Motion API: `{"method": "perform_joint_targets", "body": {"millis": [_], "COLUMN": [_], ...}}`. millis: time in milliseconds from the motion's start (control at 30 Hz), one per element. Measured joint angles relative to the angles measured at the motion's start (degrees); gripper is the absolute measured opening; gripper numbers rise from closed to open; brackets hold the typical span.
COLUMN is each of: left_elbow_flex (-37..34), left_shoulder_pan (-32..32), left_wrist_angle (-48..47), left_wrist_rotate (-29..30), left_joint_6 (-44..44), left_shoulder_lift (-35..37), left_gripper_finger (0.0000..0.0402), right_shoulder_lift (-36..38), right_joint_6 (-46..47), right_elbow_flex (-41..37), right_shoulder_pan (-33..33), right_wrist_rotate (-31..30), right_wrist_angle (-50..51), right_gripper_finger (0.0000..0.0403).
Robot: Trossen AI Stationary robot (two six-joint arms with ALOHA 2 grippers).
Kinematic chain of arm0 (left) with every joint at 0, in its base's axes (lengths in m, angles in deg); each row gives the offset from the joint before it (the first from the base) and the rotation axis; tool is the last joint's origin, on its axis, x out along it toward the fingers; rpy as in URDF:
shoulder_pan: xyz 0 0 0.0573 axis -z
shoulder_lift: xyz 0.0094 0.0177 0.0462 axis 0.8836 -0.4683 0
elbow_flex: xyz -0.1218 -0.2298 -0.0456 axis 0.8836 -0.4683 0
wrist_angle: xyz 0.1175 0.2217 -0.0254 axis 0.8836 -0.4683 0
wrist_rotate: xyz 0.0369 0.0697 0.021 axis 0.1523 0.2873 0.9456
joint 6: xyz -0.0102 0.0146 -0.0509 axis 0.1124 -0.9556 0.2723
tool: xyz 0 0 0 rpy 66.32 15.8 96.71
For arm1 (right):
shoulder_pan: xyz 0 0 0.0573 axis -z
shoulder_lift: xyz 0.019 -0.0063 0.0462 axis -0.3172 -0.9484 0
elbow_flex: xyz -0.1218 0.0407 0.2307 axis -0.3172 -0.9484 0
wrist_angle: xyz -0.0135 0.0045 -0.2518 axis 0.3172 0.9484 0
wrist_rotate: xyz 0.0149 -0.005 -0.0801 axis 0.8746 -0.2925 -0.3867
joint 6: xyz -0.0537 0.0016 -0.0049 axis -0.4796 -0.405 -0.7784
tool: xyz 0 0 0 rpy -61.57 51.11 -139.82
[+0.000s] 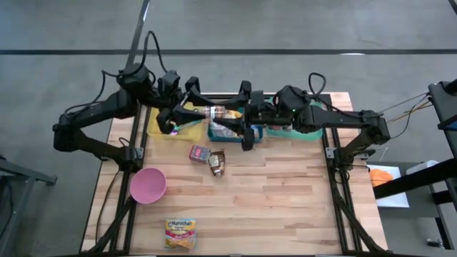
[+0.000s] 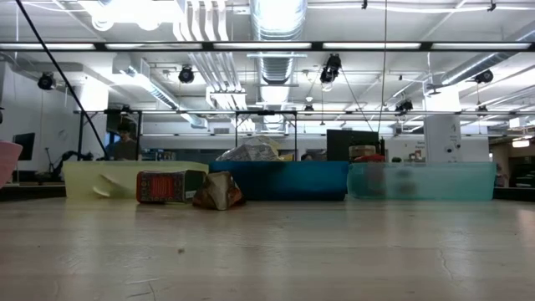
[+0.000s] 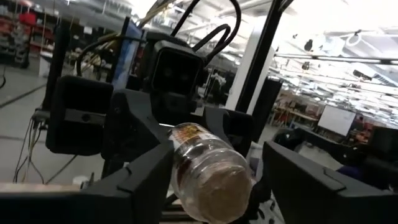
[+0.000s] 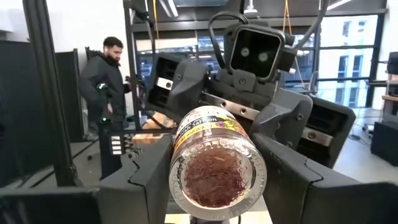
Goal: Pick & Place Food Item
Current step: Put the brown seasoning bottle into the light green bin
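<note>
Two arms meet above bins at table's far edge, jar (image 1: pixel 216 112) lying level between them. Right gripper (image 4: pixel 214 180) clamped on jar (image 4: pixel 213 163), fingers (image 4: pixel 146 177) pressing both sides, base end facing wrist camera. Left gripper (image 3: pixel 211 186) at jar's other end: jar (image 3: pixel 208 174) sits between its jaws, touching one finger (image 3: pixel 143 177), gap showing beside other; jaws partly open, firm hold not confirmed. Jar hangs over blue bin (image 1: pixel 221 133), yellow bin (image 1: pixel 161 130) and teal bin (image 1: pixel 285 133) either side. Person (image 4: pixel 109 93) stands beyond table.
</note>
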Motion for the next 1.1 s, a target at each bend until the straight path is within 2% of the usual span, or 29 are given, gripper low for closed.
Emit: {"method": "perform_joint_targets", "body": {"millis": [133, 500, 600, 667, 1100], "left_elbow_flex": [1.3, 0.95, 0.65, 0.92, 1.5], "left_shoulder_pan": [0.0, -0.26, -0.2, -0.24, -0.36], "left_wrist_angle": [-3.28, -9.78, -14.01, -13.5, -13.01], "left_wrist_rotate": [-0.05, 1.7, 4.74, 6.19, 6.48], "left_joint_6": [-0.41, -2.79, -4.56, -4.68, -6.01], "left_shoulder_lift": [0.0, 0.31, -0.06, 0.63, 2.38], "left_gripper_finger": [0.0271, 0.0274, 0.0274, 0.0274, 0.0274], "right_shoulder_lift": [0.0, 0.11, 0.37, 0.37, 0.5], "right_joint_6": [0.0, -0.23, -0.18, 0.8, 0.44], "right_elbow_flex": [0.0, 0.24, 0.24, 0.24, 0.13], "right_shoulder_pan": [-0.02, -0.15, -0.3, -0.35, -0.33], "right_wrist_rotate": [-0.31, -0.46, -0.45, -0.44, -1.79], "right_wrist_angle": [0.11, -0.83, -0.36, 0.56, 4.47], "right_gripper_finger": [0.0186, 0.0186, 0.0186, 0.0186, 0.0186]}}
